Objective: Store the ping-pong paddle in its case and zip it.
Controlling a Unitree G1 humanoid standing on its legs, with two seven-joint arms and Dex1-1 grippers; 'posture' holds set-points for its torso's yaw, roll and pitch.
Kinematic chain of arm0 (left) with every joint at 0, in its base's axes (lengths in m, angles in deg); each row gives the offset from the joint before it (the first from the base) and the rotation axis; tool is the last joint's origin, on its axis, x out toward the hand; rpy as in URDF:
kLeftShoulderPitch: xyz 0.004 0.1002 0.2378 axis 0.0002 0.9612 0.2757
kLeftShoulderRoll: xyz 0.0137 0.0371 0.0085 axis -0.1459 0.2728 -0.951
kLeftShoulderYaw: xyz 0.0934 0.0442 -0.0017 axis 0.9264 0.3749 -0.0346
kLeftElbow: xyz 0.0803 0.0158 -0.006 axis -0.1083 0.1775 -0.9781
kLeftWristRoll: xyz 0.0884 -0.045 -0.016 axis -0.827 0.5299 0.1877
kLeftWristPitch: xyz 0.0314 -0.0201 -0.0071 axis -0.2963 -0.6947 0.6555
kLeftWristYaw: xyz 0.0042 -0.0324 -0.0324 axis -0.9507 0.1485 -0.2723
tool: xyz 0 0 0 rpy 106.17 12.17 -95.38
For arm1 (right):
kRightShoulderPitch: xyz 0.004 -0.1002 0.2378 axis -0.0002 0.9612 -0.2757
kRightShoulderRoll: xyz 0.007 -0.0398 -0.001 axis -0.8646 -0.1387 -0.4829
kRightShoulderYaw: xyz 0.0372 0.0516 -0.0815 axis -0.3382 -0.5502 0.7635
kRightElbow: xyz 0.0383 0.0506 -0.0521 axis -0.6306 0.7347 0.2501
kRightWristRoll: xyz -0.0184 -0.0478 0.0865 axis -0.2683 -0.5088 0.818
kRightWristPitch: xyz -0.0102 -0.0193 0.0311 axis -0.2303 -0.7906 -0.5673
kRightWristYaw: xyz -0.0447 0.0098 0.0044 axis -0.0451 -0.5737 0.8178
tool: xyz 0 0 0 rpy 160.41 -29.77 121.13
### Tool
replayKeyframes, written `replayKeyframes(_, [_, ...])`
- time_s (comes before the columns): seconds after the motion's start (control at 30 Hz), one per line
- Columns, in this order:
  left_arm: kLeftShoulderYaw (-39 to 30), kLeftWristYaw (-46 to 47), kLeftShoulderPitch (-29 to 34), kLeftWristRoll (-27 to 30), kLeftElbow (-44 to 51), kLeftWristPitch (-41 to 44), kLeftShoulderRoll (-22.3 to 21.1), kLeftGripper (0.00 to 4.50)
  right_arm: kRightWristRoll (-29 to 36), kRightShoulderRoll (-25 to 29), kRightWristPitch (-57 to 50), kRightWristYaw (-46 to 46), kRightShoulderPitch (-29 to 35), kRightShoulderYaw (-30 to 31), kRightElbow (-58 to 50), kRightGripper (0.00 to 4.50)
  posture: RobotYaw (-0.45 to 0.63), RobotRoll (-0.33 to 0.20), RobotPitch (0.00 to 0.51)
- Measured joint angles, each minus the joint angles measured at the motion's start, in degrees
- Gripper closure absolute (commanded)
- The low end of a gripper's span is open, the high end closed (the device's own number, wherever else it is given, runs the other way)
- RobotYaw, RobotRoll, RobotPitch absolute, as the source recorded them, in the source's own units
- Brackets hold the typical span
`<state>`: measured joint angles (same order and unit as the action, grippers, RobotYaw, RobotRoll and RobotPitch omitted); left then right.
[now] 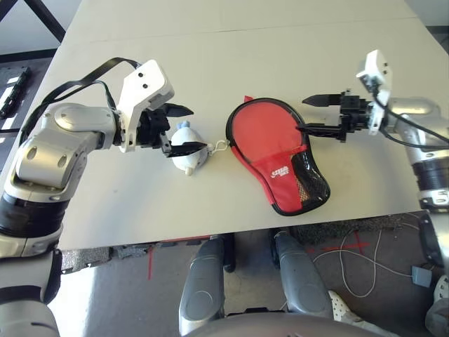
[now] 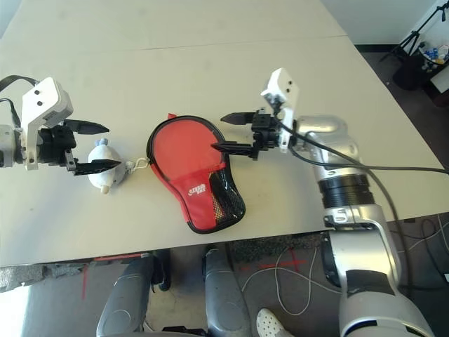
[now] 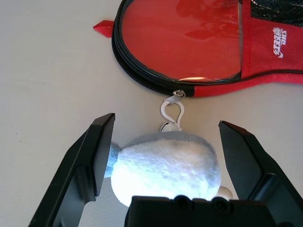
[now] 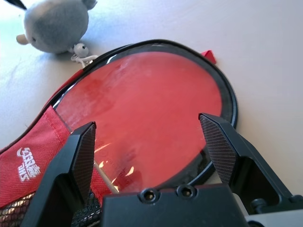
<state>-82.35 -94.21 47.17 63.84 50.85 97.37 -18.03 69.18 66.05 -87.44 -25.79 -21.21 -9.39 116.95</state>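
On the pale table (image 1: 280, 42) lies the case (image 1: 277, 151); beside it, both the left gripper (image 1: 184, 128) and the right gripper (image 1: 314, 114) hover with jaws apart.

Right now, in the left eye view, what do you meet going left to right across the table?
Left gripper → white plush toy → red case → right gripper.

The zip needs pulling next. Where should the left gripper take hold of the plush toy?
Grip the plush toy across its round body, coming from the robot's left: the left gripper already has its open jaws on either side, and the white loop joins it to the case.
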Motion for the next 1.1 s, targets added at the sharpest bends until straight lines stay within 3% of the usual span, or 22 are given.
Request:
replayKeyframes(0.4, [-1.17, 2.16, 1.31, 2.34, 0.47, 1.82, 0.33, 0.0, -8.64, -4.28, 12.41, -1.7, -3.33, 2.53, 11.74, 0.04, 0.05, 0.0, 0.291])
replayKeyframes(0.73, [-1.08, 2.39, 2.42, 2.94, 0.36, 2.59, 0.28, 0.0, -10.12, -5.17, 14.44, -1.57, -4.71, 2.45, 15.15, 0.04, 0.04, 0.0, 0.293])
replayKeyframes(1.1, [1.96, 4.03, 2.06, -1.21, -2.35, 4.48, -1.34, 0.0, -10.2, -5.3, 14.24, -1.59, -4.66, 2.25, 15.08, 0.04, 0.03, 0.0, 0.294])
